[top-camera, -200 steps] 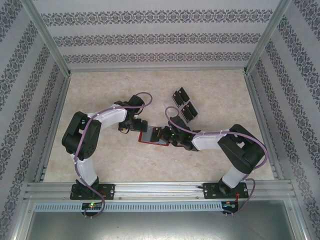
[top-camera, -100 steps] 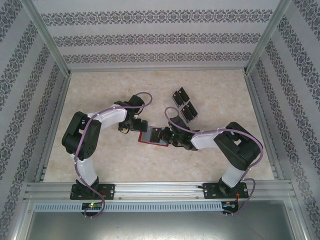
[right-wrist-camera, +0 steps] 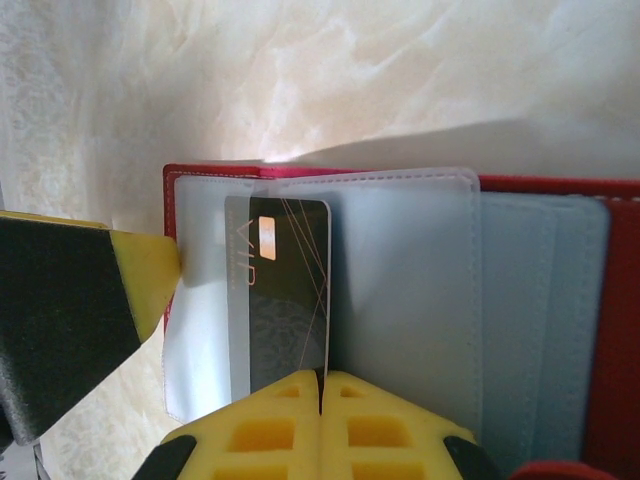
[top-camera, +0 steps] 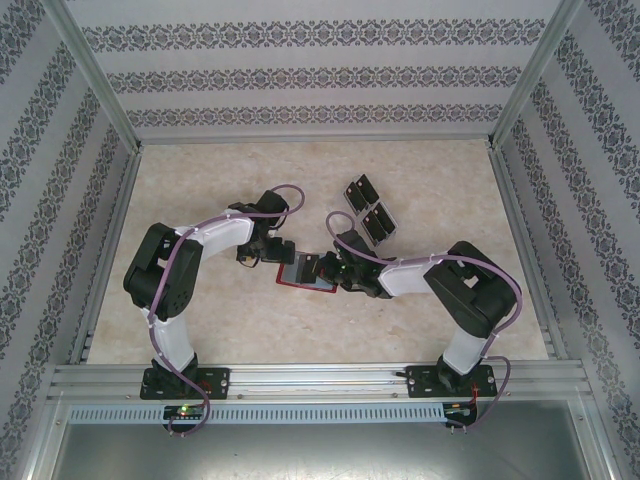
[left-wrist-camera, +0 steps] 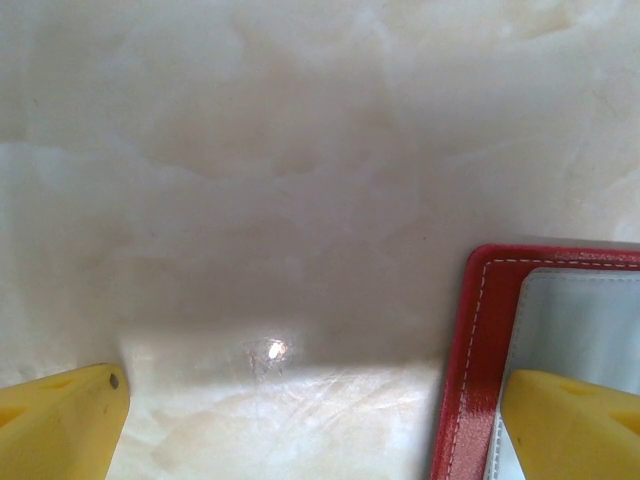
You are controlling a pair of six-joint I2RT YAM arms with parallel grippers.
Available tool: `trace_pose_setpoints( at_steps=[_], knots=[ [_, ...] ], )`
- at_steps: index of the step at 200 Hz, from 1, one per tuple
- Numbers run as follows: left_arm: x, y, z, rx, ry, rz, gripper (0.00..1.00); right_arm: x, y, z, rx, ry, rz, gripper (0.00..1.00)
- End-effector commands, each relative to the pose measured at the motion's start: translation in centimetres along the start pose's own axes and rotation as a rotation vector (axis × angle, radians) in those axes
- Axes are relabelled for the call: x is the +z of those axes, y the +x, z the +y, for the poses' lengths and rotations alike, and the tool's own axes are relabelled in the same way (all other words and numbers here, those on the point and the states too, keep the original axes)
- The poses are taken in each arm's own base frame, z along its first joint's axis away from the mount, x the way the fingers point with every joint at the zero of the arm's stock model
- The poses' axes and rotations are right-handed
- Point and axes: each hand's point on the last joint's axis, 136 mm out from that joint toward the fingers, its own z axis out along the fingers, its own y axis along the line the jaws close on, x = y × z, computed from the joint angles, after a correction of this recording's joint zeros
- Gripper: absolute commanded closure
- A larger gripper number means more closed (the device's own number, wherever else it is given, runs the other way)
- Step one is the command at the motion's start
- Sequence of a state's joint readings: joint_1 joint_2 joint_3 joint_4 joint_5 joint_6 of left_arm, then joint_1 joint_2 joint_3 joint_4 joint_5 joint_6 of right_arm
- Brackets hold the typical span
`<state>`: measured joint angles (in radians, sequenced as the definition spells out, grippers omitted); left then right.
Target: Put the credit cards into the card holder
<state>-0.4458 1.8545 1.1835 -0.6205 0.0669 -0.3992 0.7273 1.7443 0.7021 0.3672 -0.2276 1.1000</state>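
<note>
The red card holder (top-camera: 303,272) lies open on the table between the two arms, grey pockets up (right-wrist-camera: 520,300). My right gripper (right-wrist-camera: 322,385) is shut on a black credit card (right-wrist-camera: 285,300) marked VIP. The card lies nearly flat, its far end inside a translucent pocket (right-wrist-camera: 400,290) of the holder. My left gripper (left-wrist-camera: 310,430) is open and low over the holder's corner (left-wrist-camera: 480,350). One yellow finger (left-wrist-camera: 570,420) rests over the grey lining, the other (left-wrist-camera: 60,420) is over bare table. That left finger (right-wrist-camera: 150,275) touches the holder's edge in the right wrist view.
A clear rack (top-camera: 368,210) holding more black cards stands just behind the right gripper. Aluminium rails and patterned walls enclose the marble-look table (top-camera: 220,320). Open surface lies to the left and at the back.
The right arm's elbow has swung slightly left, and its gripper has nudged the card a little further over the holder. The left arm has stayed still.
</note>
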Motion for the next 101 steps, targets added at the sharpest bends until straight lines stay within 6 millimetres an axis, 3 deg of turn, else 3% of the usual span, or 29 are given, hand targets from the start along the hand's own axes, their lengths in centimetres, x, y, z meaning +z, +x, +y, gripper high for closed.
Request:
trace_pose_setpoints(
  at_steps=[1,42,67,101],
  knots=[
    [0.7,1.1,-0.1,0.019,-0.008,0.028,0.03,1.0,1.4,-1.2,-0.02,0.067,0.047,1.0],
    [0.4,1.0,-0.2,0.019,-0.003,0.022,0.03,1.1,1.9,-1.5,-0.025,0.083,0.062,1.0],
    [0.4,1.0,-0.3,0.015,0.002,0.024,0.03,0.4,1.7,-1.0,-0.044,0.084,0.058,0.76],
    [-0.2,0.7,-0.5,-0.006,0.017,0.004,0.03,-0.9,1.2,-0.1,-0.079,0.091,0.041,0.67]
  ],
)
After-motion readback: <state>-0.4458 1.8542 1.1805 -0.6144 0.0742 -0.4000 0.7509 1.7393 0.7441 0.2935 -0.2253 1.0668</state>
